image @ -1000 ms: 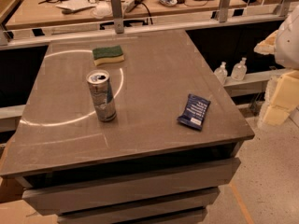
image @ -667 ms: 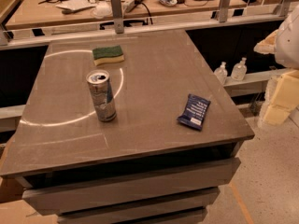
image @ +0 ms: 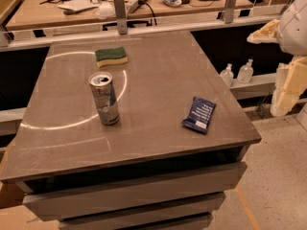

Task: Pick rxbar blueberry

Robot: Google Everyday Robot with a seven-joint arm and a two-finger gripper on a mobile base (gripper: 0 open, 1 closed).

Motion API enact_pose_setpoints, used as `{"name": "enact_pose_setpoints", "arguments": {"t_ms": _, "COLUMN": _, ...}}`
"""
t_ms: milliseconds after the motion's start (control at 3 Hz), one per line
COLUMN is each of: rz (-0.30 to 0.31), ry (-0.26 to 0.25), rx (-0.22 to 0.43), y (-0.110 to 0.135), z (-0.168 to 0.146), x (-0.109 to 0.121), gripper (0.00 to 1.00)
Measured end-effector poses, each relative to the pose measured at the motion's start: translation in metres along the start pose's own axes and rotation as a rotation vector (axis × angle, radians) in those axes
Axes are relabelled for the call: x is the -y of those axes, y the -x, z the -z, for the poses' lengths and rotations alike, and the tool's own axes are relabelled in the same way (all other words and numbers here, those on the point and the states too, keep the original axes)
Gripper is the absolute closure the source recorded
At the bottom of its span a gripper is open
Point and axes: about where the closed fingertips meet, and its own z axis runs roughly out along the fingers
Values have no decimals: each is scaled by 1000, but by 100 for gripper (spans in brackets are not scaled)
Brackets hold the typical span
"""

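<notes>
The rxbar blueberry (image: 199,114), a flat dark navy wrapper with pale text lines, lies flat near the right front corner of the brown table (image: 158,80). My gripper (image: 288,87) hangs at the right edge of the view, beyond the table's right side and well apart from the bar. It holds nothing that I can see.
A tall silver-blue drink can (image: 104,98) stands upright left of the middle. A green and yellow sponge (image: 111,56) lies at the back. A metal rail with posts (image: 120,14) runs behind the table. Two small bottles (image: 236,73) stand on a low ledge to the right.
</notes>
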Motion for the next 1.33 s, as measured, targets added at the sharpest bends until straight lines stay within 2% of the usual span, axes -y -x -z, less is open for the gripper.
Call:
{"name": "enact_pose_setpoints", "arguments": {"t_ms": 333, "rz": 216, "ry": 56, "rx": 88, "y": -5, "z": -8, "x": 33, "gripper": 0}}
{"name": "enact_pose_setpoints", "arguments": {"t_ms": 667, "rz": 434, "ry": 80, "rx": 76, "y": -3, "z": -17, "x": 33, "gripper": 0}}
{"name": "enact_pose_setpoints", "arguments": {"t_ms": 1000, "rz": 550, "ry": 47, "rx": 86, "y": 3, "z": -21, "x": 40, "gripper": 0}}
{"name": "enact_pose_setpoints", "arguments": {"t_ms": 1333, "rz": 618, "ry": 70, "rx": 118, "y": 16, "z": -32, "x": 32, "gripper": 0}}
